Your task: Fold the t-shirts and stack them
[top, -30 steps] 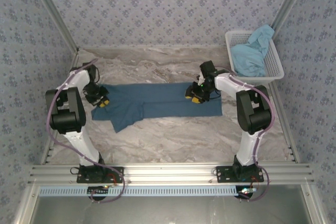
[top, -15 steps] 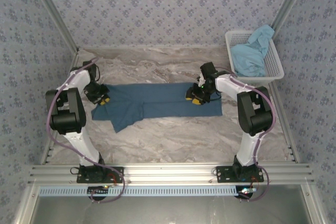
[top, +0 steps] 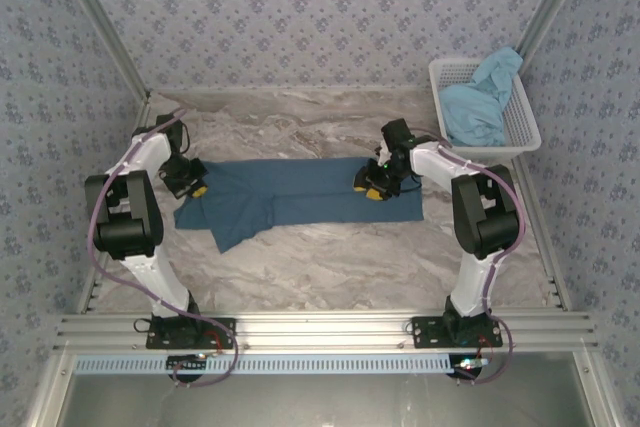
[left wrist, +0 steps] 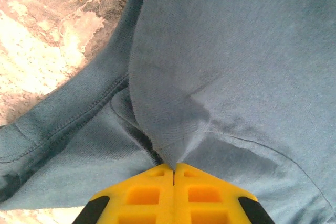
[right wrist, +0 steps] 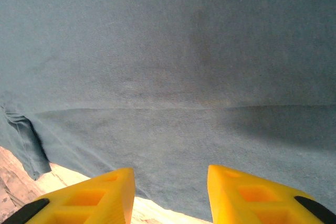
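The darker teal-blue t-shirt (top: 300, 192) lies folded into a long band across the middle of the table, with a sleeve flap hanging toward the near left. My left gripper (top: 197, 190) is at its left end, its yellow jaws shut (left wrist: 174, 167) on a pinched ridge of the cloth (left wrist: 173, 103). My right gripper (top: 371, 187) hovers low over the shirt's right part, fingers open (right wrist: 170, 174), with flat cloth (right wrist: 173, 77) under and ahead of them. The lighter sky-blue t-shirt (top: 478, 107) is bunched in the basket at the back right.
The white mesh basket (top: 525, 132) stands at the back right corner against the wall. Bare marble table (top: 330, 257) stretches between the shirt and the arm bases. Patterned walls and metal rails close in the left, right and far sides.
The left gripper's jaws have closed fully on the shirt's left end, and it has edged slightly away from the bases. The right arm has stayed put.
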Controlling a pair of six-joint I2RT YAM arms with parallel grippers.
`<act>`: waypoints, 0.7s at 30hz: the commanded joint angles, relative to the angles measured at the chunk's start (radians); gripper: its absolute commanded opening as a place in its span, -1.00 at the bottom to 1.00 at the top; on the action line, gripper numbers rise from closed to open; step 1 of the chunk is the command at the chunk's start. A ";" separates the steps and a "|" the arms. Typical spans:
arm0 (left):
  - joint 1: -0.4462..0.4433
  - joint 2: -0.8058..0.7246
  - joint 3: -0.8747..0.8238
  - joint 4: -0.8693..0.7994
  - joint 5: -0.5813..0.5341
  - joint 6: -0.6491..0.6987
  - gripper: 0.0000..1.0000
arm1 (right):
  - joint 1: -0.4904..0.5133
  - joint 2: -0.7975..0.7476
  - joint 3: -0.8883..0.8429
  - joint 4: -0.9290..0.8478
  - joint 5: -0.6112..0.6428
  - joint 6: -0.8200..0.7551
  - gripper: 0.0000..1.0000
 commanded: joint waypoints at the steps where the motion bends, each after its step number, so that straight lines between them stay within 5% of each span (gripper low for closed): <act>1: -0.004 -0.026 0.018 -0.036 -0.009 0.008 -1.00 | 0.008 -0.032 -0.018 -0.025 0.002 -0.014 -0.14; 21: -0.004 0.137 0.358 -0.225 -0.046 0.012 -1.00 | 0.008 0.004 -0.029 -0.046 0.029 -0.028 -0.17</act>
